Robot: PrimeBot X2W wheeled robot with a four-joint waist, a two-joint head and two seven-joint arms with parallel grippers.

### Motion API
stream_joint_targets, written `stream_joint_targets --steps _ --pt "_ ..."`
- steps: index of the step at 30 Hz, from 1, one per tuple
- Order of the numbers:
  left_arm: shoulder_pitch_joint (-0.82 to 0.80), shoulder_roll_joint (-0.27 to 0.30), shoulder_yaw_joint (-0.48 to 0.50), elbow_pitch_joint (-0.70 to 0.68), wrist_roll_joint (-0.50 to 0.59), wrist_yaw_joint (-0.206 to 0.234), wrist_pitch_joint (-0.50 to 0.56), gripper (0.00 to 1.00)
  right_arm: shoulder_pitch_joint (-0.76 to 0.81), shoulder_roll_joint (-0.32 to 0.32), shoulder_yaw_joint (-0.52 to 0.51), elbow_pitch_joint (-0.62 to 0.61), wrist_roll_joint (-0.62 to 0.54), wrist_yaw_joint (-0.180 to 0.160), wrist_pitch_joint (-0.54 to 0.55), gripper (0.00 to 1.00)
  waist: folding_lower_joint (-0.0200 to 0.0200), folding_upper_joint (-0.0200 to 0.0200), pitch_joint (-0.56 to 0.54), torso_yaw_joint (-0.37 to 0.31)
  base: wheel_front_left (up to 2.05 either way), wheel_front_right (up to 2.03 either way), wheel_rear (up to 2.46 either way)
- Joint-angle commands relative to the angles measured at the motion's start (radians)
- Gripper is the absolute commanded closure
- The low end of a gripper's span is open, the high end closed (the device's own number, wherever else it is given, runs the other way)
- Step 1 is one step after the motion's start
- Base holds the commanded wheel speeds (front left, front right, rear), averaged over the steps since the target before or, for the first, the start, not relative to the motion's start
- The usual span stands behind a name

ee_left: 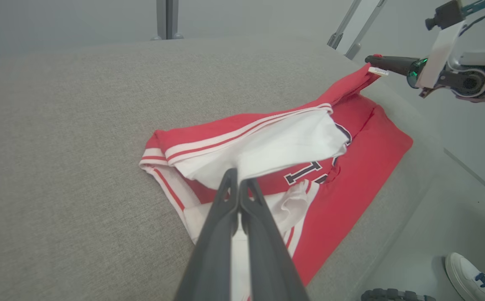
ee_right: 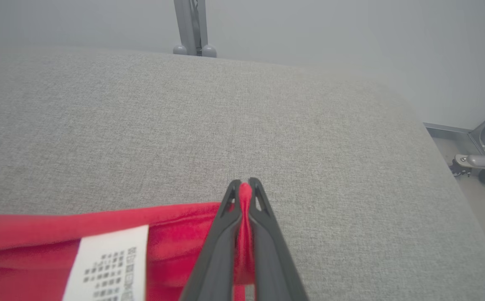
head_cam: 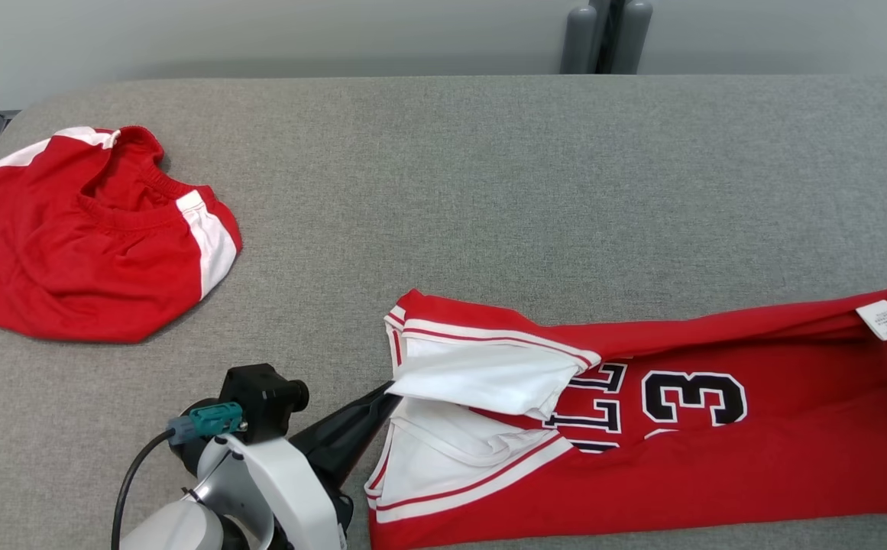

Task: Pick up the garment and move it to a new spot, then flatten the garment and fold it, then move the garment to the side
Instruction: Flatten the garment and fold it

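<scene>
So the left gripper is clamped on the white inside of the red-and-white basketball jersey, right gripper pinching its red edge.

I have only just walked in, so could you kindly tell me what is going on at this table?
The robot is handling a red jersey lying along the near edge of the grey padded table. Its left tool is shut on white fabric at the jersey's shoulder end, and its right tool is shut on the red hem end beside the white label. The jersey is stretched between them, not yet flat or folded. A second red garment lies bunched on the robot's left.
</scene>
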Motion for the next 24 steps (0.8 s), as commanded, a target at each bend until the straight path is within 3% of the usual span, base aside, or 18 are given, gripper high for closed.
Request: stream_joint_targets --steps 1,13,24 --pt "0.008 0.009 0.002 -0.007 -0.004 -0.006 0.006 1.00 0.015 -0.010 0.006 -0.005 0.003 0.000 -0.006 1.00 0.0000 0.0000 -0.001 0.000 0.00 0.00 0.00" --pt "0.052 0.068 -0.041 -0.061 -0.058 -0.025 0.112 1.00 0.073 -0.060 0.081 -0.158 0.109 0.000 0.016 1.00 0.0000 0.0000 -0.025 -0.027 0.00 0.00 0.00" --pt "0.078 0.085 -0.068 -0.081 -0.109 -0.030 0.173 1.00 0.120 -0.106 0.119 -0.261 0.216 0.000 0.071 1.00 0.0000 0.0000 -0.038 -0.056 0.00 0.00 0.00"
